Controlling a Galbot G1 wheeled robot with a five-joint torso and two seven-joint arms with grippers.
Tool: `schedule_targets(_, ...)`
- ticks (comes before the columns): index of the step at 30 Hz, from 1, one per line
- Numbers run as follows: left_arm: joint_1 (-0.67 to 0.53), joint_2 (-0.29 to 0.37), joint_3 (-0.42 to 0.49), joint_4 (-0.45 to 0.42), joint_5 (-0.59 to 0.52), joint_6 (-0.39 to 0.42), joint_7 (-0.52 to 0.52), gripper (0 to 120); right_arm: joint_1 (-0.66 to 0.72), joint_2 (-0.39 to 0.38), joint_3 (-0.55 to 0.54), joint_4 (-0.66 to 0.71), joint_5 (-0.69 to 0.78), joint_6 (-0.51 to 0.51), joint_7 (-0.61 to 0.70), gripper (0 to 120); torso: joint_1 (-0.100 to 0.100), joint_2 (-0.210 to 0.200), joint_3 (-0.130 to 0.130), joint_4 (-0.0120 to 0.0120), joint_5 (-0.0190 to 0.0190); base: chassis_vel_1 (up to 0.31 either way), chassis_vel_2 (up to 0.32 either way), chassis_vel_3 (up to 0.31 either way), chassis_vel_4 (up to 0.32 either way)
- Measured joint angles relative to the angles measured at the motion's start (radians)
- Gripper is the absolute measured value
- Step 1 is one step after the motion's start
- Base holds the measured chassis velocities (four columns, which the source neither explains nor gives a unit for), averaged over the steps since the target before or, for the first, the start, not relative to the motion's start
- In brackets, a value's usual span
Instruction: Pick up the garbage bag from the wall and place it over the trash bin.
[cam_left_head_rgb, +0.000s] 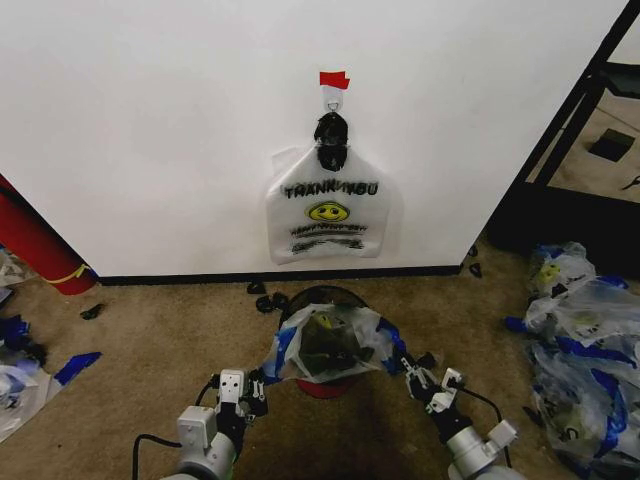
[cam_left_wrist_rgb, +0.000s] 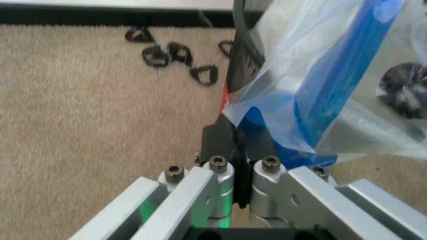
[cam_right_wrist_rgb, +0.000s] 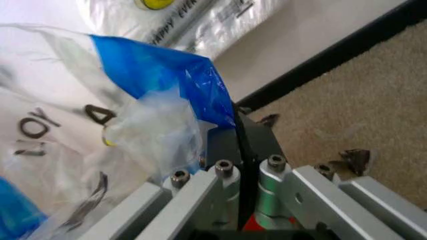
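The garbage bag (cam_left_head_rgb: 327, 343), thin see-through plastic with blue tape patches, is stretched open over the trash bin (cam_left_head_rgb: 325, 294), a black mesh bin with a red base. My left gripper (cam_left_head_rgb: 262, 385) is shut on the bag's left blue-taped edge, and my right gripper (cam_left_head_rgb: 412, 372) is shut on its right edge. In the left wrist view the left gripper (cam_left_wrist_rgb: 237, 139) pinches the blue-taped bag (cam_left_wrist_rgb: 320, 75) beside the bin (cam_left_wrist_rgb: 239, 60). In the right wrist view the right gripper (cam_right_wrist_rgb: 239, 132) clamps the bag (cam_right_wrist_rgb: 80, 115) at its blue patch. The white wall (cam_left_head_rgb: 150, 120) stands behind.
A white "THANK YOU" bag (cam_left_head_rgb: 328, 215) hangs from a hook (cam_left_head_rgb: 332, 100) under red tape (cam_left_head_rgb: 334, 79). A heap of blue-taped bags (cam_left_head_rgb: 585, 340) lies at the right, more bags (cam_left_head_rgb: 20, 380) at the left. Black clips (cam_left_head_rgb: 265, 300) dot the carpet. A red cylinder (cam_left_head_rgb: 35, 245) leans at the left.
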Motion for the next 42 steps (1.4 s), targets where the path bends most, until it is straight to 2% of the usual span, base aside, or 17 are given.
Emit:
schedule_targets(4,-0.003,0.014,0.006,0.005,-0.026,0.024,-0.006,0,0.017,-0.009,-0.007,-0.014,-0.010,-0.014,0.022,0,0.000,0.000,0.000,0.0001,0.0000,0.000,0.000,0.000,0.000)
schedule_targets(8,-0.054,0.024,0.019,0.045,-0.036,0.033,-0.006,0,0.053,-0.015,-0.015,-0.043,-0.012,-0.023,0.041,0,0.000,0.000,0.000,0.0000,0.0000,0.000,0.000,0.000,0.000)
schedule_targets(24,-0.173,0.024,0.077,0.122,-0.072,0.083,-0.005,0,0.194,-0.018,-0.090,-0.150,-0.040,-0.063,0.091,0,0.000,0.000,0.000,0.0000,0.0001,0.000,0.000,0.000,0.000)
schedule_targets(30,-0.164,0.031,0.086,0.114,-0.066,0.102,0.009,0,0.214,-0.032,-0.109,-0.166,-0.065,-0.078,0.100,0,0.000,0.000,0.000,0.0001,0.0001,0.000,0.000,0.000,0.000)
schedule_targets(42,-0.195,0.023,0.113,0.158,-0.041,0.113,0.010,0,0.267,-0.040,-0.121,-0.206,-0.080,-0.084,0.116,0,0.000,0.000,0.000,0.0000,0.0001,0.000,0.000,0.000,0.000)
